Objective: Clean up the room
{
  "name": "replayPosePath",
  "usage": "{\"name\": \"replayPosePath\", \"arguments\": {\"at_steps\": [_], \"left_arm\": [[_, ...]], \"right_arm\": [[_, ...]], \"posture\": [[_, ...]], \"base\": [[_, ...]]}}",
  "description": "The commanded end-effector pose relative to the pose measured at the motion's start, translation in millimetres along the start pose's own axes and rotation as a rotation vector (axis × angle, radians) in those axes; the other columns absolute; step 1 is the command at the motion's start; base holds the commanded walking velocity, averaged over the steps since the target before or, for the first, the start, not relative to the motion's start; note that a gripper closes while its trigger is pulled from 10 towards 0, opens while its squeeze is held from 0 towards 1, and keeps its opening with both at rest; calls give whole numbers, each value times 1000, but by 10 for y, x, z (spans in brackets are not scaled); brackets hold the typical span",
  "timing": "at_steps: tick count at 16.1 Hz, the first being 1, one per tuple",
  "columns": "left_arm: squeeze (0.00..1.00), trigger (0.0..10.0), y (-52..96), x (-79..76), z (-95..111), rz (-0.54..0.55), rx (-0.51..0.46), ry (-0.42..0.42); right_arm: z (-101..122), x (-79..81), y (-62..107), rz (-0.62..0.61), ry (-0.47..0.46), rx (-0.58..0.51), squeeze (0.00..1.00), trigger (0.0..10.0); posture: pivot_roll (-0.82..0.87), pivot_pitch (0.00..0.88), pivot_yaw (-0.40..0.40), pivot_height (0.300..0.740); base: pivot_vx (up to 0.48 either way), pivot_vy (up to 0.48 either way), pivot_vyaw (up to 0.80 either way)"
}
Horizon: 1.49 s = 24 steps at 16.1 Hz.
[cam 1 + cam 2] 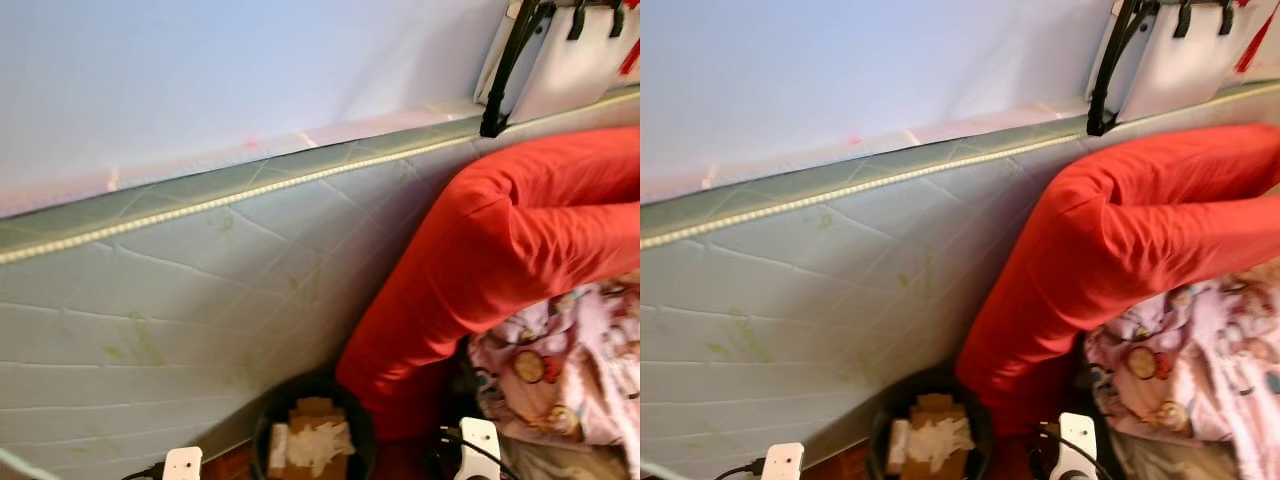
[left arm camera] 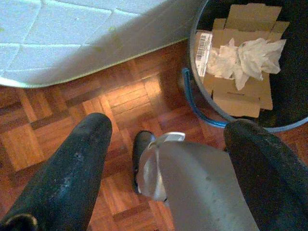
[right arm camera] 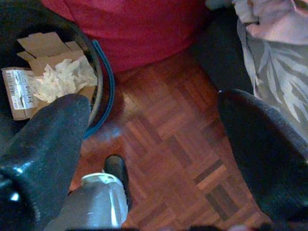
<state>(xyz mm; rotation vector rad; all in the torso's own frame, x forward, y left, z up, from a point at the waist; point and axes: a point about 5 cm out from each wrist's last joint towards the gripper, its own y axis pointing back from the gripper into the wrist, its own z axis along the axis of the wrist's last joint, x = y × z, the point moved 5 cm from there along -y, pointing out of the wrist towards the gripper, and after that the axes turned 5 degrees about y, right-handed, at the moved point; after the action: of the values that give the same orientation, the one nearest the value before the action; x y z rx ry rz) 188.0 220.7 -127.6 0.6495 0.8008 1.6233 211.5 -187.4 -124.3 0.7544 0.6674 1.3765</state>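
black round trash bin [image 1: 270, 420] stood on the parquet floor [image 2: 120, 101], tight against the side of a mattress [image 1: 180, 290] and touching a big red cushion [image 1: 500, 250]. bin held flattened brown cardboard [image 2: 240, 82], one piece with a white printed label, and a crumpled white tissue wad [image 2: 245, 57] on top. a blue band [image 2: 192, 103] curved along the bin's outer rim. bin's lower part was cut off at the head views' bottom edge.

mattress was pale grey-white, quilted in diamond stitching, with faint greenish stains and a cream piped edge; a light sheet [image 1: 200, 80] covered its top. cushion was smooth red fabric, bent like an elbow, leaning on the mattress. pink cartoon-print cloth [image 1: 570, 370] was bunched beside the cushion, partly cut off. a white bag with black straps [image 1: 560, 60] sat up top, cropped and blurred.

left hand [image 2: 163, 149] hung over the floor near the bin, black fingers spread wide, nothing between them. right hand [image 3: 154, 144] likewise wide and empty, over the floor between bin and cloth. floor was glossy reddish-brown wood blocks. a grey leg with a dark foot [image 2: 142, 147] showed below each wrist.
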Motion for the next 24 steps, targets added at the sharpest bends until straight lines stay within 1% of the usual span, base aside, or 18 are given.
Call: {"name": "replayPosePath", "arguments": {"at_steps": [1,8,14,15,16,18,22,24], "left_arm": [[0,10000,7,-26,-43,-8,11,-1],[0,10000,4,27,6,-7,-3,11],[0,10000,-2,12,34,-12,-12,4],[0,10000,-4,8,48,-9,-18,-10],[0,10000,-5,4,53,-8,-22,-7],[0,10000,-7,-3,58,-5,-25,15],[0,10000,-13,-24,76,-10,-28,6],[0,10000,-16,-33,88,-12,-31,5]], "right_arm": [[-37,-50,9,-12,4,14,0,10000],[-45,-37,9,-10,7,15,0,10000],[-19,-55,6,-13,4,9,0,10000],[-11,-57,5,-13,5,8,0,10000],[-7,-55,4,-12,6,7,0,10000],[-2,-51,3,-12,7,6,0,10000],[9,-45,0,-10,7,3,0,10000],[8,-45,1,-9,6,1,0,10000]], "posture": [[111,0,-82,740],[111,0,-80,740],[113,0,-89,740],[113,0,-90,740],[113,0,-91,740],[116,0,-93,740],[118,0,-89,740],[121,1,-86,740]], "base": [[0,0,-669],[0,0,-665],[0,0,-644],[0,-480,-638],[0,-480,-638],[0,0,-634],[0,0,-639],[0,0,-206]]}}
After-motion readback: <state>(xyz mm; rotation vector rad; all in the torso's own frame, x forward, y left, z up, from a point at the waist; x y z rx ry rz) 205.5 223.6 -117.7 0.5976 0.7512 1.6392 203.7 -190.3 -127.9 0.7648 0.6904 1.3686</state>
